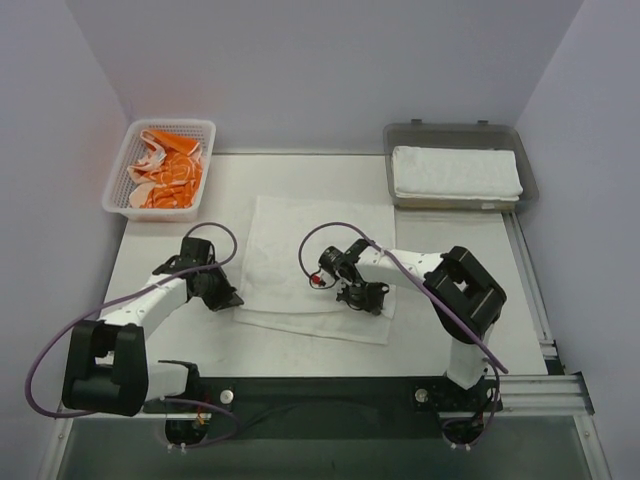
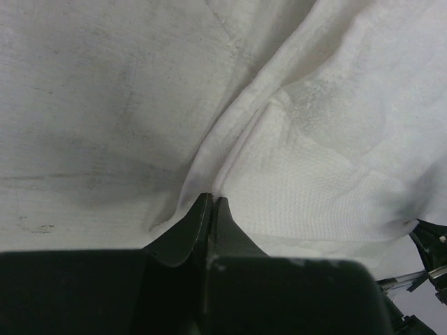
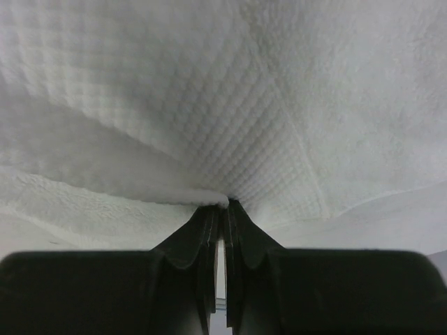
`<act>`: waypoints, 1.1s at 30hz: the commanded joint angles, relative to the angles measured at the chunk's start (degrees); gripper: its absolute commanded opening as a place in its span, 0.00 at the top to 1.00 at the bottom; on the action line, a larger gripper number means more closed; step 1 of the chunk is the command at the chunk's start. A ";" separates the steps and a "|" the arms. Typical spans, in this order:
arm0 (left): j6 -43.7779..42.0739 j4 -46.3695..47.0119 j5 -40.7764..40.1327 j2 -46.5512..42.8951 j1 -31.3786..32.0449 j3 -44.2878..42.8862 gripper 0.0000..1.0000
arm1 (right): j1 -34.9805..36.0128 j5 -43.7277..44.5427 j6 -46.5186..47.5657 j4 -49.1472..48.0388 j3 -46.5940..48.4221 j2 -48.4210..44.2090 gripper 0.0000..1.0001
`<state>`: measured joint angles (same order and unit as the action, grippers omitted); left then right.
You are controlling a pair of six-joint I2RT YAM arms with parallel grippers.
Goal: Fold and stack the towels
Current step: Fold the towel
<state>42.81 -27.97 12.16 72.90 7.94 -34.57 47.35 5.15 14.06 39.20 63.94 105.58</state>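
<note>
The towel (image 1: 315, 255), a plain white one, lies doubled over in the middle of the surface (image 1: 150, 235); the left arm (image 1: 150, 300) is at its near-left corner and the right arm (image 1: 410, 265) reaches in over its near edge, a little inside the near-right corner. The left jaws are together and pinched on the cloth at that corner, with creases running from the tips out into the towel; the right jaws are likewise together, with a lip of the hem caught at their tips. How much cloth sits between the left jaws is hard to tell, since the tips hide it; it looks like a thin bite.

From both pairs of jaws most of the towel lies ahead, away from the arm bases; it looks close to square from above, so the line that counts is the upper layer's near hem, running left to right between the two grips; each arm is nearest its own end of it. By my judgement the step in hand is the first fold, which turns on laying that hem down by the near edge of the lower layer, both ends level.

The folded towel (image 1: 455, 172) in the tray (image 1: 400, 130) at far right and the orange towels (image 1: 165, 170) in the basket (image 1: 118, 185) at far left lie well apart from both arms.
</note>
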 commanded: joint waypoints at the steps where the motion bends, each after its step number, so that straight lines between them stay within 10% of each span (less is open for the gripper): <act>1: -1.23 2.04 -2.06 0.14 -0.12 -3.66 1.00 | -0.33 4.33 -0.79 2.28 -0.40 0.08 1.00; 16: -1.76 -14.39 -2.23 -16.82 0.14 -22.30 1.00 | 5.98 14.20 -4.91 24.51 14.37 -18.90 1.00; 25: -2.46 -18.00 -4.68 -26.05 0.05 -8.51 1.00 | 11.27 6.38 -12.05 22.25 1.47 -21.38 1.00; 33: -2.11 -8.43 -6.27 -15.96 0.05 -0.50 1.00 | 12.06 -1.70 -13.10 10.03 -4.00 -10.24 0.95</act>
<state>41.54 -42.61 9.39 54.22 8.49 -35.05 59.66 6.44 2.37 48.90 61.93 91.07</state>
